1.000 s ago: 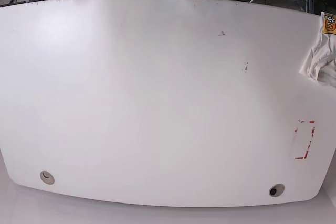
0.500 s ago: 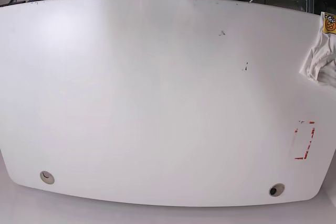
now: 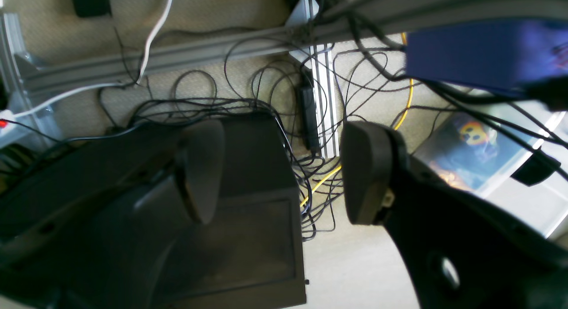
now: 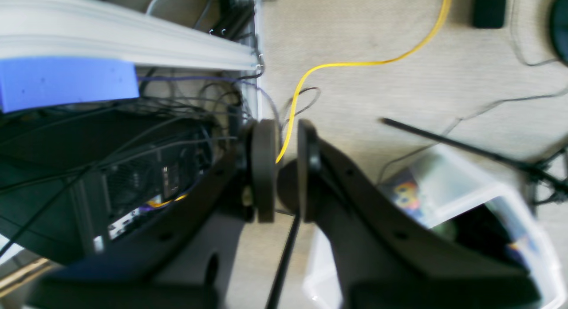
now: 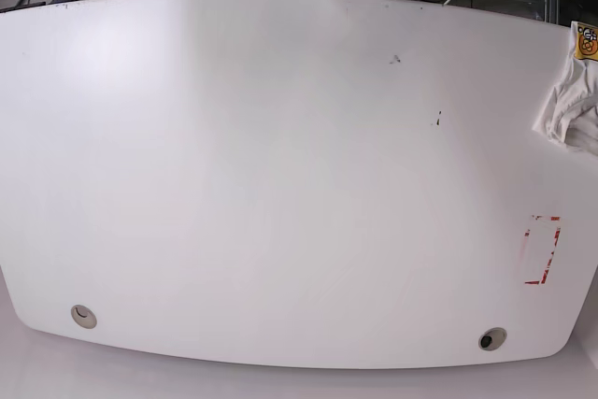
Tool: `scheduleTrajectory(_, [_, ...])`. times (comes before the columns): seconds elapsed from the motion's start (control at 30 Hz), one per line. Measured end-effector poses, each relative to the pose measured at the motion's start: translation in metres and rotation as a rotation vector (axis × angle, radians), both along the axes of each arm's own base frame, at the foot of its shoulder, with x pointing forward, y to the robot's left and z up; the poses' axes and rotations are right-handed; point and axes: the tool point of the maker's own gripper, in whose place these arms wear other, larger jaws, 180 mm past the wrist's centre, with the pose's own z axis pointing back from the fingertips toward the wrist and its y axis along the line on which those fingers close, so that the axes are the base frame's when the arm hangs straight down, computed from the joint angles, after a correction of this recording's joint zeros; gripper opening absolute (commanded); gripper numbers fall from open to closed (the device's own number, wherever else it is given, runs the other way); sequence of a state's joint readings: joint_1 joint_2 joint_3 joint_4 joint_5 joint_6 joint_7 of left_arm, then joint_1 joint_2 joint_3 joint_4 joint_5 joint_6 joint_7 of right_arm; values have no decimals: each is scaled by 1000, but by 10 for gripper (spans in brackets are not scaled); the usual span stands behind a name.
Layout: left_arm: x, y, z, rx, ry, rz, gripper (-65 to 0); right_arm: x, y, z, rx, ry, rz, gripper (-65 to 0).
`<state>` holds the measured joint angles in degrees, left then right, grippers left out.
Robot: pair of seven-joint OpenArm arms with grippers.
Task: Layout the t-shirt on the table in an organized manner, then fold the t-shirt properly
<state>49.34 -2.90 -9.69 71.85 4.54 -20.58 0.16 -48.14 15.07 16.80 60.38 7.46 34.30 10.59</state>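
T-shirt (image 5: 572, 105) fabric is seen bunched at the far right edge of the worktop (image 5: 280, 184), white and crumpled, with a small yellow patch at its upper end; most of the garment is cut off by the frame. Nothing has been laid out or folded, so the task is judged to be at its very start, with spreading and every fold left to do. Red tape marks (image 5: 542, 249) are seen below the bundle and two grommet holes (image 5: 492, 339) near the front edge. Neither arm appears in the base view. In the wrist views, both arms are pointed at carpet and tangled cables (image 3: 248, 109) beyond the worktop. The left end effector (image 3: 279, 176) is held with its jaws wide apart and empty. The right end effector (image 4: 286, 171) has its jaws nearly together, a narrow gap showing, with nothing clamped.
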Motion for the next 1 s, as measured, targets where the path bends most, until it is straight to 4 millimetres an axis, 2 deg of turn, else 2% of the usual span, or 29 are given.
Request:
scheduleTrajectory(0.2, [21, 4, -33, -12, 16, 39, -267, 5, 10, -23, 20, 28, -24, -569])
scheduleTrajectory(0.33, [11, 9, -54, -14, 88, 58, -267, 0, 25, -38, 36, 78, 44, -569])
scheduleTrajectory(0.4, [14, 10, -61, -11, 105, 64, -267, -1, 30, -45, 47, 95, 45, -569])
scheduleTrajectory(0.43, [7, 11, -67, -13, 137, 73, -267, 0, 31, -46, 51, 92, 35, -569])
scheduleTrajectory(0.53, [11, 14, -80, 14, 163, 74, -265, -4, 31, -52, 53, 120, 26, -569])
scheduleTrajectory(0.63, [16, 15, -89, 47, 185, 48, -265, -4, 30, -55, 53, 128, 16, -569])
scheduleTrajectory(0.77, [20, 12, -99, 43, 214, 43, -265, 7, 29, -61, 51, 119, 1, -569])
scheduleTrajectory(1.0, [21, 5, -112, 29, 289, 67, -265, 17, 42, -77, 84, 144, -38, -566])
